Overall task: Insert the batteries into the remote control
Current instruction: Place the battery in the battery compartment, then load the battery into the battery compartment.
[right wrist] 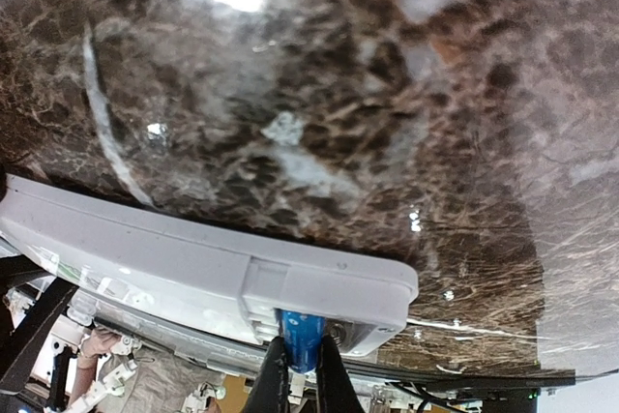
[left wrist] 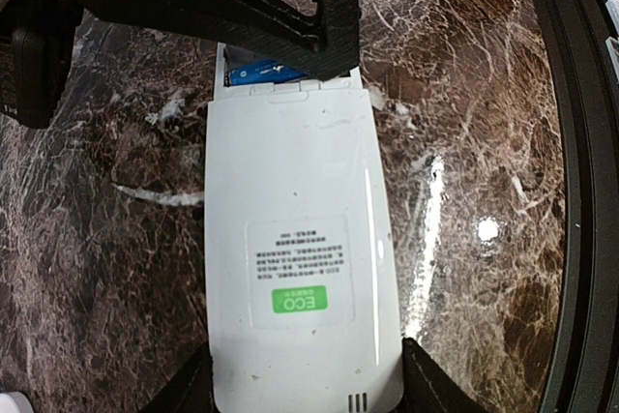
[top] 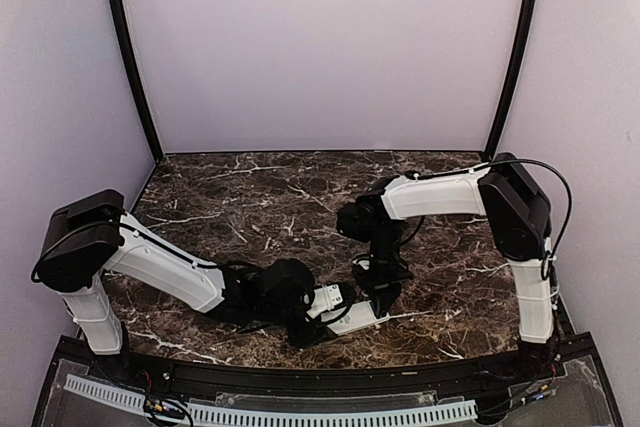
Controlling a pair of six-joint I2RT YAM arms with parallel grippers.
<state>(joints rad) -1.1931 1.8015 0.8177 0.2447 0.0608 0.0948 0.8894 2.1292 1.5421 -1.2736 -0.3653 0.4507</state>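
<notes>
The white remote control [left wrist: 300,239] lies back-up, just above the marble, with a green ECO label showing. My left gripper [left wrist: 308,389] is shut on its near end, one finger against each long side. At the far end the compartment is uncovered, and a blue battery [left wrist: 261,72] shows in it. My right gripper [right wrist: 303,374] is shut on that blue battery [right wrist: 302,334], its end against the compartment opening. From above, both grippers meet at the remote control [top: 360,319] by the table's front edge, the left gripper [top: 312,309] on its left and the right gripper [top: 385,295] above it.
The dark marble table [top: 260,197] stretches back to pale walls. A black rail [left wrist: 580,191] runs along the near edge, right beside the remote. The right arm's black fingers [left wrist: 290,16] hang over the remote's far end.
</notes>
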